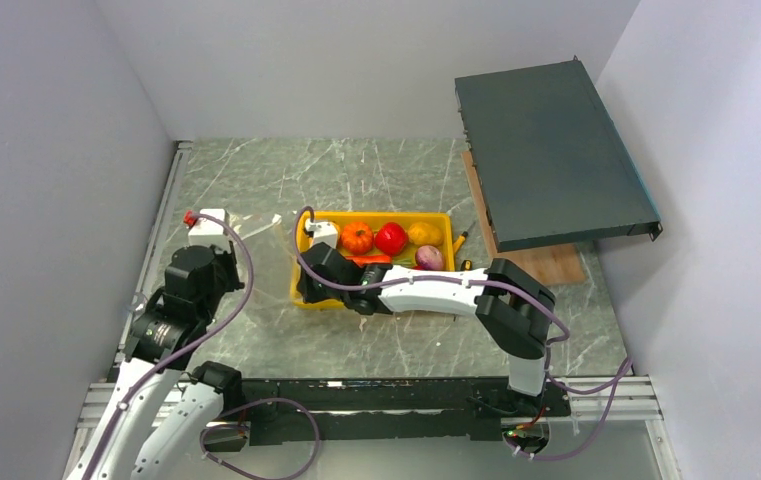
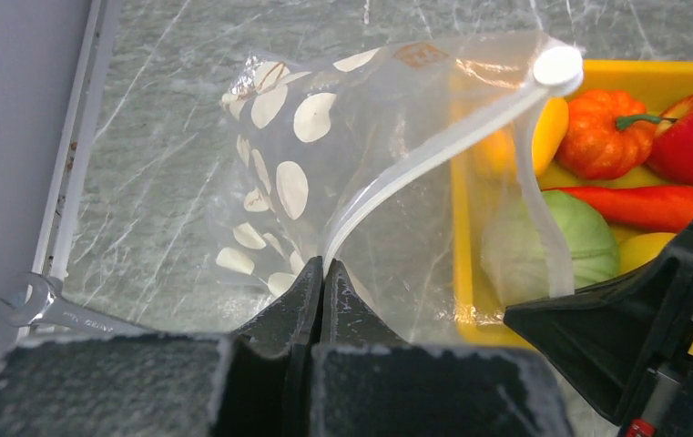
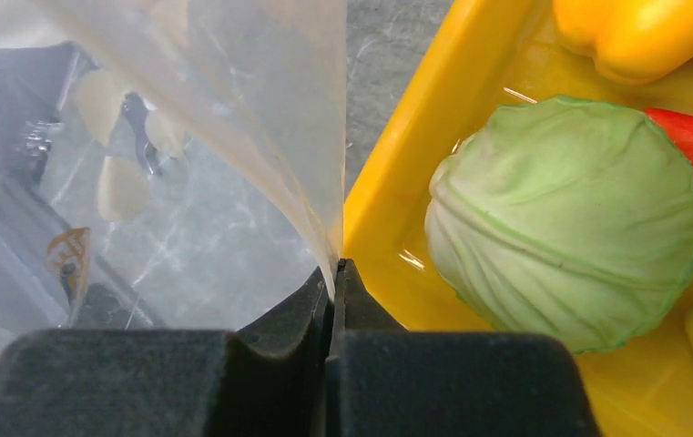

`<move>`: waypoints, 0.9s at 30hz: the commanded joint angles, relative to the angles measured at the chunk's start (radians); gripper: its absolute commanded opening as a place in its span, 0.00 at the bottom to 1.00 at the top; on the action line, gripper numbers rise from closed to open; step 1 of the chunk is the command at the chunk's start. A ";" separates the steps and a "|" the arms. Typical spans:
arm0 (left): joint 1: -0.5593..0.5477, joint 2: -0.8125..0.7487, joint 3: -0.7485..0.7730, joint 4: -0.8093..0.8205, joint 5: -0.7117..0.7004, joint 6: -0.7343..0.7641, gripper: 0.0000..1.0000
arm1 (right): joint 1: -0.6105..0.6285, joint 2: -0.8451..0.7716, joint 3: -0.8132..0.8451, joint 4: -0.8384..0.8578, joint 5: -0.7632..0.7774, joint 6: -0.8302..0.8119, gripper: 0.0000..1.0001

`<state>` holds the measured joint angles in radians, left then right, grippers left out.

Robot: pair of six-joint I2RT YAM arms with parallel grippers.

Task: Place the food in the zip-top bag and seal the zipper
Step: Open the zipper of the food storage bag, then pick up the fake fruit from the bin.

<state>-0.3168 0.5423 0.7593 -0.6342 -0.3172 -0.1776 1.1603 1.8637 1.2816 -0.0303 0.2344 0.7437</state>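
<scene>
one clear thin plastic zip-top bag (image 2: 361, 196) printed with white round dots, pinched by both arms

the bag stands raised off the table just left of the yellow rectangular plastic tray (image 3: 415, 118), its film glossy and crumpled. in the left wrist view part of it hangs in front of the tray's left wall. the narrow whitish translucent zipper strip (image 2: 433, 150) arcs from the left gripper (image 2: 322, 269), whose black fingers are pressed together on it, up to a round white tab (image 2: 558, 66). the right gripper (image 3: 336, 269) is likewise clamped closed, nipping the bag's film right beside the tray's left wall.

the tray holds the glossy toy food. a ribbed green cabbage (image 3: 570, 218) lies in its near left corner, with a long red-orange piece (image 2: 638, 202) just behind it. further back are an orange pumpkin (image 1: 357, 237), a red apple (image 1: 390, 238), a yellow pepper (image 1: 423, 233) and a purple onion (image 1: 429, 257).

everything sits on a grey-green marbled tabletop (image 1: 256, 330) enclosed by plain white walls (image 1: 356, 60). a flat dark grey metal box (image 1: 551, 150) rests tilted at the right over a wooden board (image 1: 546, 262). a silver spanner (image 2: 46, 308) lies by the table's left edge.
</scene>
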 commanded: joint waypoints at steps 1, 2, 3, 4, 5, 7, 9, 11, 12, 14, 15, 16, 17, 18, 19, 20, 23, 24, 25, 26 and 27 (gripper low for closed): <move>-0.001 0.060 0.014 0.026 0.029 0.005 0.00 | 0.002 -0.035 0.080 -0.029 -0.021 -0.073 0.09; -0.001 0.077 0.019 0.017 0.030 0.003 0.00 | 0.003 -0.035 0.092 -0.037 -0.036 -0.089 0.17; -0.001 0.093 0.024 0.011 0.032 0.003 0.00 | 0.003 -0.036 0.105 -0.050 -0.045 -0.103 0.22; -0.001 0.109 0.028 0.007 0.032 0.001 0.00 | 0.003 -0.044 0.113 -0.059 -0.052 -0.116 0.27; -0.001 0.119 0.031 0.002 0.032 0.001 0.00 | 0.003 -0.051 0.114 -0.068 -0.058 -0.129 0.31; -0.001 0.136 0.034 -0.005 0.032 -0.003 0.00 | 0.004 -0.078 0.111 -0.088 -0.066 -0.152 0.39; -0.001 0.143 0.034 -0.004 0.030 -0.003 0.00 | 0.005 -0.116 0.100 -0.115 -0.049 -0.175 0.47; -0.001 0.144 0.034 -0.003 0.033 0.001 0.00 | 0.006 -0.162 0.076 -0.133 -0.028 -0.209 0.55; 0.000 0.144 0.034 -0.002 0.034 0.000 0.00 | 0.006 -0.185 0.063 -0.144 -0.014 -0.227 0.58; -0.001 0.143 0.032 -0.002 0.035 -0.001 0.00 | 0.005 -0.240 0.033 -0.174 0.027 -0.254 0.64; 0.000 0.142 0.032 -0.001 0.035 -0.002 0.00 | 0.006 -0.270 0.015 -0.189 0.051 -0.267 0.66; 0.000 0.143 0.032 -0.001 0.036 -0.001 0.00 | 0.006 -0.301 -0.007 -0.196 0.072 -0.282 0.69; 0.000 0.143 0.032 -0.001 0.037 -0.001 0.00 | 0.006 -0.330 -0.030 -0.202 0.097 -0.298 0.70; -0.001 0.146 0.032 -0.002 0.039 -0.001 0.00 | 0.005 -0.354 -0.048 -0.217 0.126 -0.317 0.71; -0.001 0.148 0.033 -0.002 0.041 -0.002 0.00 | 0.005 -0.373 -0.064 -0.234 0.158 -0.332 0.73; -0.001 0.149 0.034 -0.004 0.044 -0.001 0.00 | 0.003 -0.392 -0.075 -0.253 0.201 -0.349 0.74; -0.001 0.147 0.036 -0.006 0.048 -0.004 0.00 | 0.001 -0.400 -0.100 -0.335 0.343 -0.383 0.77; -0.001 0.143 0.034 -0.003 0.049 -0.004 0.00 | -0.002 -0.394 -0.100 -0.369 0.384 -0.378 0.78; -0.001 0.140 0.032 -0.002 0.050 -0.004 0.00 | -0.005 -0.389 -0.099 -0.400 0.416 -0.373 0.80; -0.001 0.139 0.031 -0.001 0.050 -0.004 0.00 | -0.010 -0.382 -0.100 -0.427 0.435 -0.370 0.82; -0.001 0.140 0.031 -0.001 0.051 -0.005 0.00 | -0.014 -0.377 -0.100 -0.445 0.450 -0.372 0.84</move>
<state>-0.3168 0.6910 0.7593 -0.6556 -0.2844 -0.1776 1.1599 1.4685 1.1984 -0.3344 0.5098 0.4080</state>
